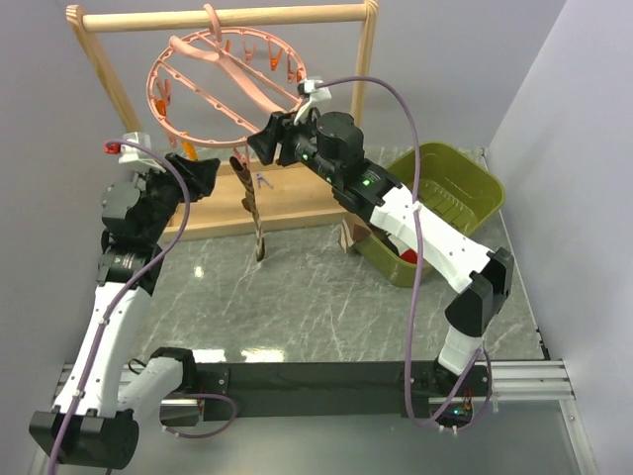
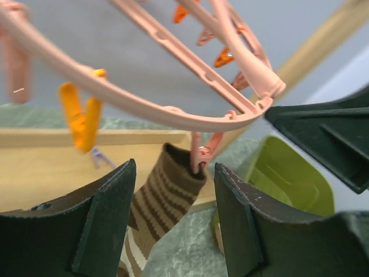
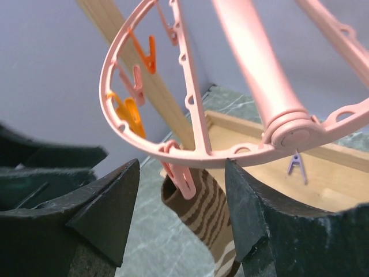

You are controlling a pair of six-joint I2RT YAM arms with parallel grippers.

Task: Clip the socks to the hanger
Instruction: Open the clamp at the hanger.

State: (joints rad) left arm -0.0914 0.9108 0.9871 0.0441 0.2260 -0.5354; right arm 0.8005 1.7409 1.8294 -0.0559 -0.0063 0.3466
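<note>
sock [image 2: 167,193] partly behind left claw [image 2: 173,173]

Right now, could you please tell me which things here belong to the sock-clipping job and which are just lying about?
Job in hand: striped sock, hung on a pink clip; pink ring hanger.
Just lying about: wooden rack carrying the hanger; green bin; purple clip on the rack's base.

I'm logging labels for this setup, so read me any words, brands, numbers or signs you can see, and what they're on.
None readable.
The hanger, the striped sock, the wooden rack and the green bin carry no visible print.
The right arm shows only small green lights, no lettering.
</note>
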